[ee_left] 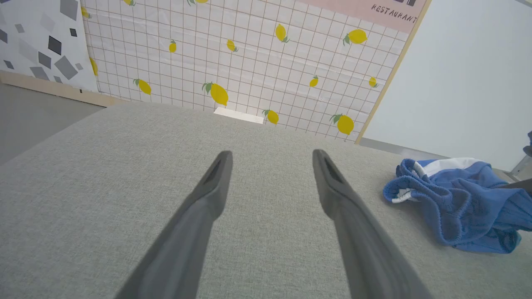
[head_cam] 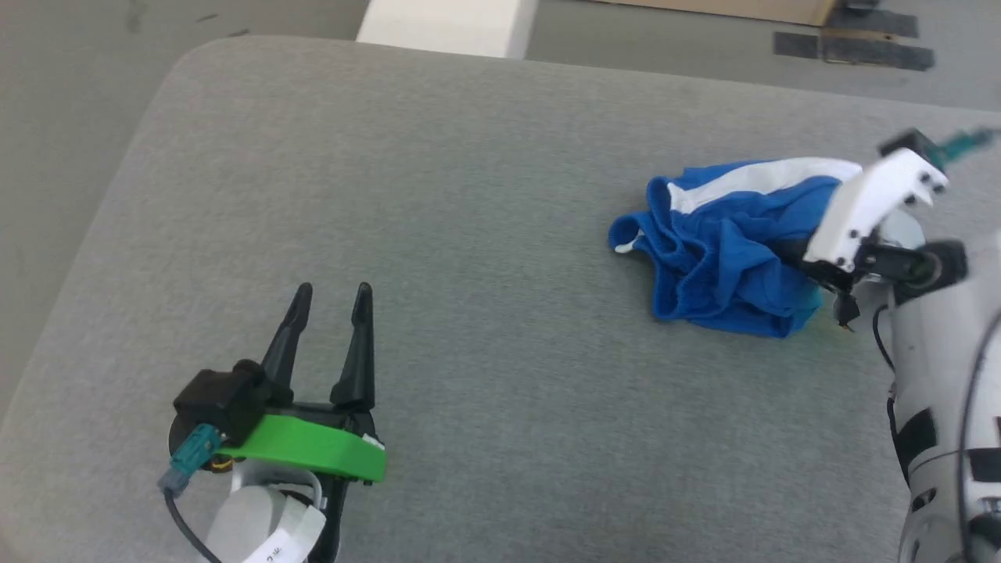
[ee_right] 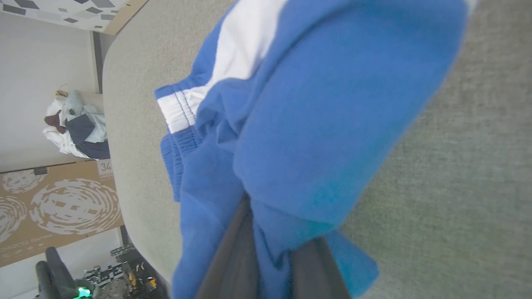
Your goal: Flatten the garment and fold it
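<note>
Two arms over one big grey fabric-covered table (head_cam: 469,195) with rounded corners, the weave looking a bit like sofa cloth. Off its left edge is plain grey floor (head_cam: 62,117), and a white block (head_cam: 450,23) sits just past the far edge. From the left wrist cam the back wall is a grid backdrop dotted with lemons (ee_left: 249,54), next to a panel of grey geometric shapes (ee_left: 37,45) and a plain white wall (ee_left: 469,74). The right wrist cam catches a cardboard sheet with a swirly print (ee_right: 54,207) and a pile of clothes (ee_right: 75,128) beyond the table.

Now the shorts (head_cam: 727,258): bright blue, scrunched into a lump on the right side of the table, nowhere near flat. A white stripe (head_cam: 751,178) runs along the top of the heap, and the gathered waistband (ee_left: 409,189) curls out on the side facing the left arm. No print is readable, too bunched up.

The right gripper (ee_right: 272,265) is at the near right edge of the heap, with its dark fingers pinched together on a fold of the blue cloth, which bunches between and over them. The left gripper (head_cam: 334,291), with the green bracket (head_cam: 313,446), is over bare table well away from the shorts, fingers spread wide with nothing between them.
</note>
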You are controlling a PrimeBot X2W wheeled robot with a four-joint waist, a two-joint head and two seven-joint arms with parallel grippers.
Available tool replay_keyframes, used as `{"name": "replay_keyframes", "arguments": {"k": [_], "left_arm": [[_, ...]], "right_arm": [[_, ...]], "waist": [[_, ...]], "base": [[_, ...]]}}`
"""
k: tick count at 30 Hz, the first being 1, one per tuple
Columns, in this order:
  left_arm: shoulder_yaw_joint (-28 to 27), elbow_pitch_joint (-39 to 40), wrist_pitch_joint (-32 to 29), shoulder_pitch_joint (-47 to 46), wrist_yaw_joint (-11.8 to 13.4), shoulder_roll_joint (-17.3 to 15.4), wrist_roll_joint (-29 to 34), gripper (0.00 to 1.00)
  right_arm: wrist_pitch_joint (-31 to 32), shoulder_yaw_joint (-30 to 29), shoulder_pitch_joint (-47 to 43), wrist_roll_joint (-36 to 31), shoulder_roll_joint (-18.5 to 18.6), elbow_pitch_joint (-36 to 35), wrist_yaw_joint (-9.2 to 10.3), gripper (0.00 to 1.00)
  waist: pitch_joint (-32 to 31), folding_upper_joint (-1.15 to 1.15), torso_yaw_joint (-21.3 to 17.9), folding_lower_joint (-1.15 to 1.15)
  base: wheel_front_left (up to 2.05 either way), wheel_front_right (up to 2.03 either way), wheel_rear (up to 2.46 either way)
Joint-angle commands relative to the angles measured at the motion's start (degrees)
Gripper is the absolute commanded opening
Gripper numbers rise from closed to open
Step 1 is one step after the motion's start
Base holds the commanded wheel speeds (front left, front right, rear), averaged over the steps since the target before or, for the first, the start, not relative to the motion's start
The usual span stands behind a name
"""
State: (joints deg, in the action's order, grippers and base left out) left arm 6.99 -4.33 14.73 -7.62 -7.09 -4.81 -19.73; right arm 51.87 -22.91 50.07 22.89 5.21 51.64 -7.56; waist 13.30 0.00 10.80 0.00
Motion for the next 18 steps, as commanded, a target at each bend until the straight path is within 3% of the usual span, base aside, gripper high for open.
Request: {"name": "replay_keyframes", "arguments": {"k": [1, 8, 12, 18], "left_arm": [[-0.30, 0.50, 0.27, -0.40, -0.40, -0.04, 0.14, 1.00], [-0.29, 1.93, 0.27, -1.21, -0.40, -0.94, 0.69, 1.00], [0.45, 2.83, 0.27, -2.52, -0.40, -1.83, 1.06, 1.00], [2.63, 4.06, 0.27, -5.47, -0.40, -4.38, 1.65, 1.00]], "right_arm": [[0.96, 3.04, -1.48, -2.41, 0.01, -2.62, 0.08, 0.00], [6.40, 19.60, -6.24, -9.27, 2.67, -17.49, 0.08, 0.00], [7.40, 25.28, -7.45, -11.64, 6.26, -23.72, 0.08, 0.00], [6.22, 29.79, -7.00, -15.03, 10.57, -27.59, 0.08, 0.00]], "waist": [[0.12, 0.00, -2.73, 0.00], [1.30, 0.00, -11.12, 0.00], [2.88, 0.00, -16.28, 0.00], [6.62, 0.00, -23.27, 0.00]], "base": [[0.00, 0.00, 0.00], [0.00, 0.00, 0.00], [0.00, 0.00, 0.00], [0.00, 0.00, 0.00]]}}
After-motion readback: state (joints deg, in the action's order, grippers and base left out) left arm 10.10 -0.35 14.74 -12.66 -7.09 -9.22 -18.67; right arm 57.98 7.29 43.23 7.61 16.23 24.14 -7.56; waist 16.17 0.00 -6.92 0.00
